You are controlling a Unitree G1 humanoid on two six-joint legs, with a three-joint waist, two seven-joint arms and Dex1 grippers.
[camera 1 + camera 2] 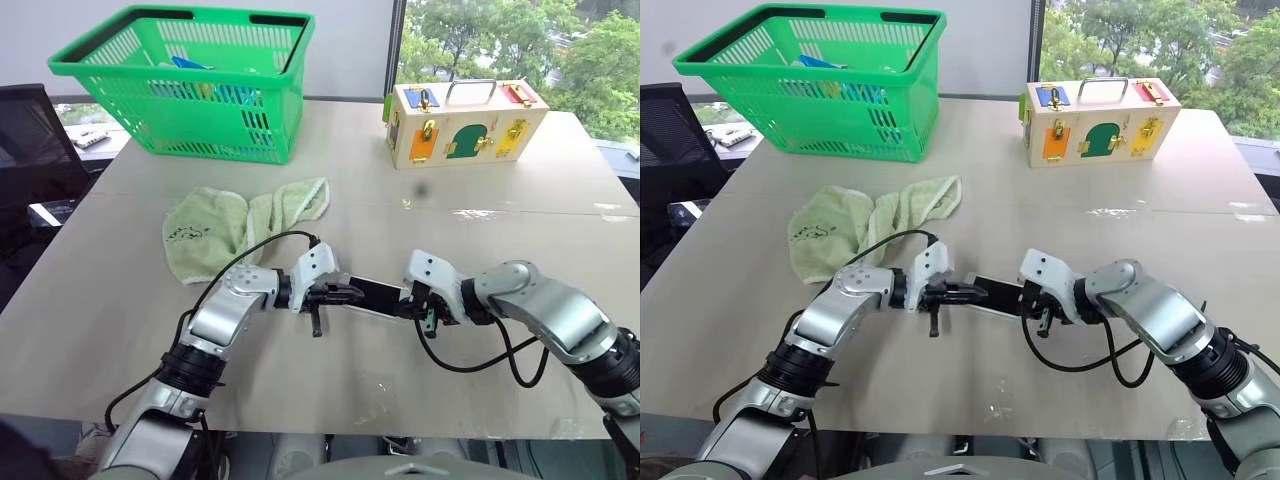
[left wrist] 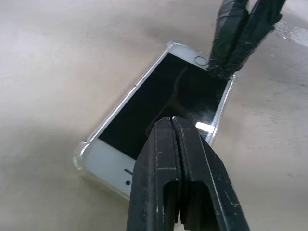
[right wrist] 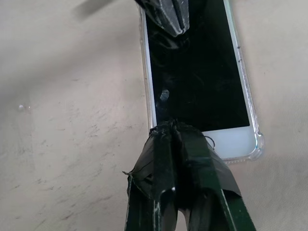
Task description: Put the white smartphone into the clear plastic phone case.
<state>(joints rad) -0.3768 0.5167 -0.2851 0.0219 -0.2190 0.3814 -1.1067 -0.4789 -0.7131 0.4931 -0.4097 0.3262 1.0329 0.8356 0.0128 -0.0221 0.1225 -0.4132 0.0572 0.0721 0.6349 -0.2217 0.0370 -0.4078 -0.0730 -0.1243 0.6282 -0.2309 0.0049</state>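
Lay flat on the counter [image 1: 120, 330], screen up: the white smartphone [image 2: 163, 103], already seated inside the clear plastic phone case [image 2: 81, 156], whose transparent rim and bumper corners showed around the white bezels. Sat near the middle of the counter's front half, between the two arms, long axis running from 9 to 3 o'clock in the head views.

Left gripper [image 1: 345, 294]: came in from 9 o'clock, fingers [image 2: 180, 159] pressed together with no gap, pinching nothing. Tips rested over the black glass near the speaker end of the phone; appeared to press on the screen, though actual contact could not be confirmed.

Right gripper [image 1: 418, 305]: reached in from 3 o'clock, angled steeply downward, fingers [image 3: 175, 154] likewise shut tight and empty. Tips, wrapped in black tape, met the phone at the home-button end, on or just at the edge of the white bezel beside the case's corner.

Both sets of tips thus bore on opposite ends of the same phone, facing each other.

Farther back on the counter: a crumpled pale green towel [image 1: 235, 225] at about 11 o'clock from the phone, well apart from it; a green plastic basket [image 1: 180, 85] at the far left; a wooden box with coloured latches [image 1: 465, 125] at about 1 o'clock, near the far edge.
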